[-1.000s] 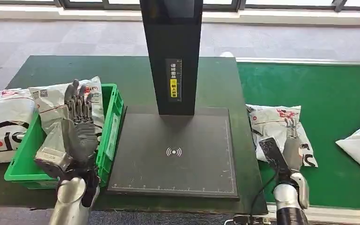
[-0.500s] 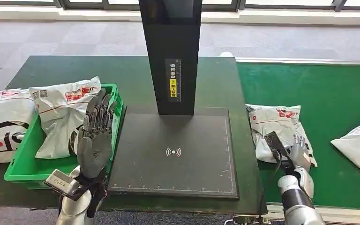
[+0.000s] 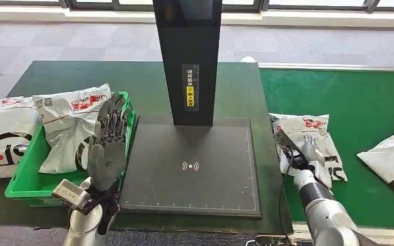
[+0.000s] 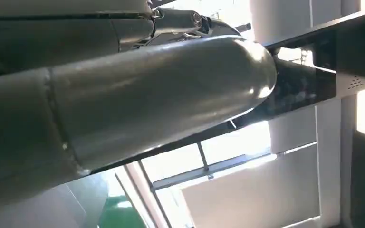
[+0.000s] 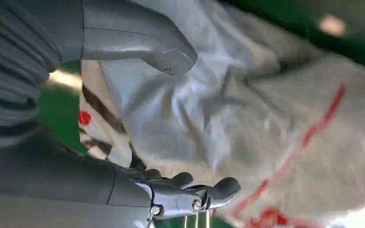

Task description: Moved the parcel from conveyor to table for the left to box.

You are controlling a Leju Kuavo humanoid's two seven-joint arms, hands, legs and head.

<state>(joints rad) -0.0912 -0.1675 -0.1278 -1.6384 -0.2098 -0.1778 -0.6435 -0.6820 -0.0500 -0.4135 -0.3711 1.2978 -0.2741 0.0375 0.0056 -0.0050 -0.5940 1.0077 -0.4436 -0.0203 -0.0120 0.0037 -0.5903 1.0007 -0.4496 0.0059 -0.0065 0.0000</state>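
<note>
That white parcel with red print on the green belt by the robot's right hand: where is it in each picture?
Head view: the parcel lies on the green belt, right of the black pad, under the right hand.
Left wrist view: not in it.
Right wrist view: the parcel spreads across the picture beyond the open thumb and fingers.
Shared landmark: the green belt, at the parcel's edge in both.

A close view along the left hand (image 4: 123,109) is given, its smooth grey thumb (image 4: 180,90) stretched across the frame with darker fingers (image 4: 180,21) seen beside it. Behind the hand, a dark beam (image 4: 309,80), bright window panes (image 4: 228,152) and a small green patch (image 4: 119,213) are seen.
</note>
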